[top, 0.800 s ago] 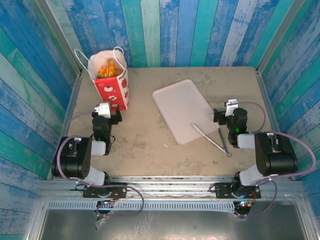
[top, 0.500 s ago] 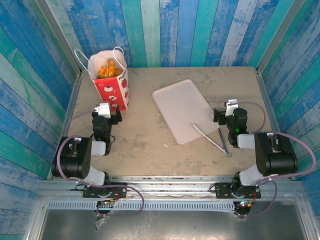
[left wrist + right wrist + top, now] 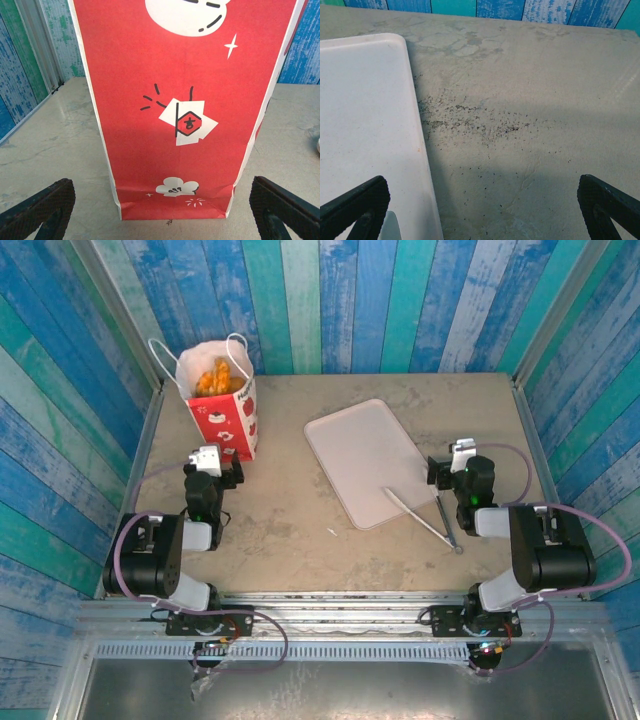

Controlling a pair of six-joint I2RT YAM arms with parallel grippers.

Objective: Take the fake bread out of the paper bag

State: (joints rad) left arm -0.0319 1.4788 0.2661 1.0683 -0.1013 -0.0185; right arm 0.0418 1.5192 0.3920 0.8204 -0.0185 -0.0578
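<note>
The paper bag [image 3: 222, 405] stands upright at the table's back left, white above a red band. Golden fake bread [image 3: 217, 379] shows in its open top. My left gripper [image 3: 213, 468] hovers just in front of the bag, open, nothing between its fingers. In the left wrist view the bag's red face [image 3: 185, 110] is straight ahead, with the black fingertips [image 3: 42, 207] wide apart at the bottom corners. My right gripper [image 3: 459, 462] sits low on the right side, open and empty, its fingertips [image 3: 355, 207] spread across the tray's right edge.
A flat pale-pink tray [image 3: 365, 460] lies in the middle of the table, its edge [image 3: 370, 130] at the left of the right wrist view. Metal tongs [image 3: 428, 519] lie across the tray's near right corner. Blue plank walls close in three sides.
</note>
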